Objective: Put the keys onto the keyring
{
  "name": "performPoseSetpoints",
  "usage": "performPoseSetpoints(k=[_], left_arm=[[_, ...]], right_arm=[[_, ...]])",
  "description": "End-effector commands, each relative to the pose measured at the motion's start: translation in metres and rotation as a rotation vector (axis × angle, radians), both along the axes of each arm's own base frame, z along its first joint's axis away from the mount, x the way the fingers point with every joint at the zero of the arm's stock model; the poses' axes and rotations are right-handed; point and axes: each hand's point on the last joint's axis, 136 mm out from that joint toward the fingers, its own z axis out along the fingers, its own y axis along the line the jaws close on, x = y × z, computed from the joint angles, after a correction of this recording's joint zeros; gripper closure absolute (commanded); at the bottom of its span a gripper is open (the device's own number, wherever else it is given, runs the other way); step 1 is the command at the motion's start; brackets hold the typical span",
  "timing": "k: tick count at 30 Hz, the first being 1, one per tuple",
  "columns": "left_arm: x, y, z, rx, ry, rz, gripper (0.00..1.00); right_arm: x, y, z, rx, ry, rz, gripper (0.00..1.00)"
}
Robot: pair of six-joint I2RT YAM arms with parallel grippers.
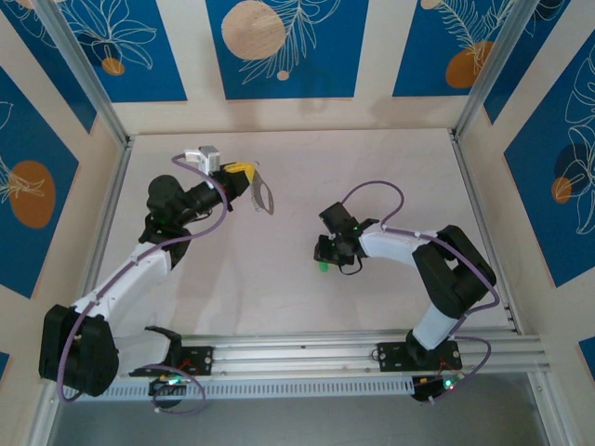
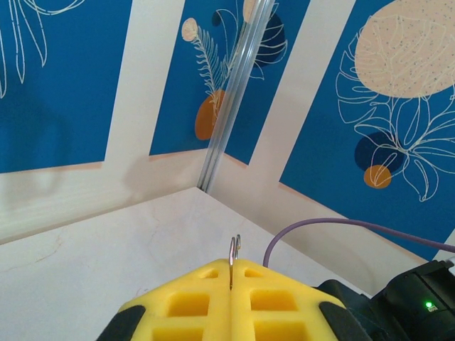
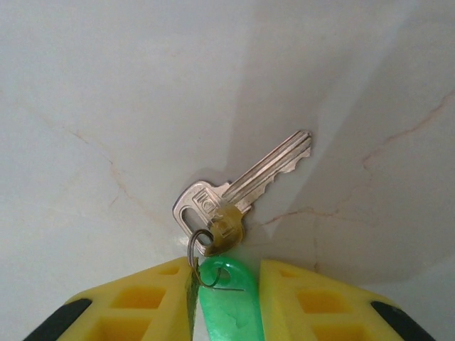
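A silvery key [image 3: 249, 186] lies flat on the pale table, joined by a small wire loop to a green plastic tag [image 3: 229, 302]. The tag lies between the yellow fingers of my right gripper [image 3: 226, 264], which is open, with a gap beside the tag on the left. From above, the keys [image 1: 321, 267] are a green speck under the right gripper [image 1: 327, 253]. My left gripper [image 1: 244, 177] is raised at the back left, shut on the keyring [image 1: 264, 195], a thin grey oval hanging from it. The keyring's wire edge [image 2: 235, 249] pokes up between the closed yellow pads of the left gripper [image 2: 232, 266].
Blue-and-cream patterned walls [image 1: 279, 46] close in the table on three sides, with metal corner posts [image 1: 88, 79]. An aluminium rail [image 1: 372, 348] runs along the near edge by the arm bases. A purple cable [image 2: 334, 224] arcs beside the left wrist.
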Motion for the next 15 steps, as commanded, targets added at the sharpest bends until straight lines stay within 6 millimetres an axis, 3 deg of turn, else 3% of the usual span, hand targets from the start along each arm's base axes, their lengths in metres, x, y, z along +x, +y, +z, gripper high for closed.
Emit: performPoseSetpoints(k=[1,10,15], left_arm=[[0.0,0.002,0.025,-0.031,-0.071,-0.002,1.0],[-0.001,0.002,0.027,-0.039,-0.074,-0.006,1.0],[-0.002,0.003,0.027,-0.039,-0.075,-0.004,1.0]], right_arm=[[0.006,0.007,0.002,0.055,-0.008,-0.011,0.69],[0.028,0.006,0.015,-0.005,-0.065,-0.014,0.7],[0.029,0.002,0.025,-0.022,-0.098,-0.02,0.73]])
